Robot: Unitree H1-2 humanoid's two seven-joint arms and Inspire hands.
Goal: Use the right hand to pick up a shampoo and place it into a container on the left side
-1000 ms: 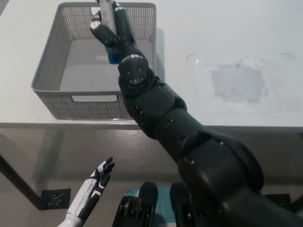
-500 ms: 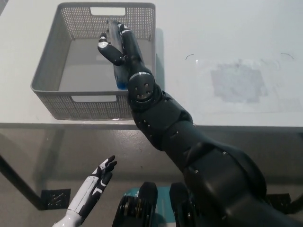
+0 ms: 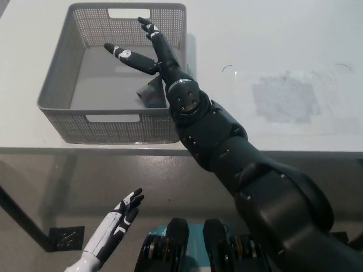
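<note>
Withdrawing looks like the step in hand: right hand (image 3: 148,50) spread open, empty, above the basket (image 3: 59,79) at the worktop's (image 3: 272,45) left front edge. Shampoo (image 3: 152,92) lies inside, against the right wall. Lift clear of that wall. Left hand (image 3: 116,226) idles open below the worktop.

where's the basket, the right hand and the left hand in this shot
basket (image 3: 61,86): head view, on its left mesh wall
right hand (image 3: 148,52): head view, on the black palm over the basket, fingers spread
left hand (image 3: 121,219): head view, on the white palm, low at the left
</note>
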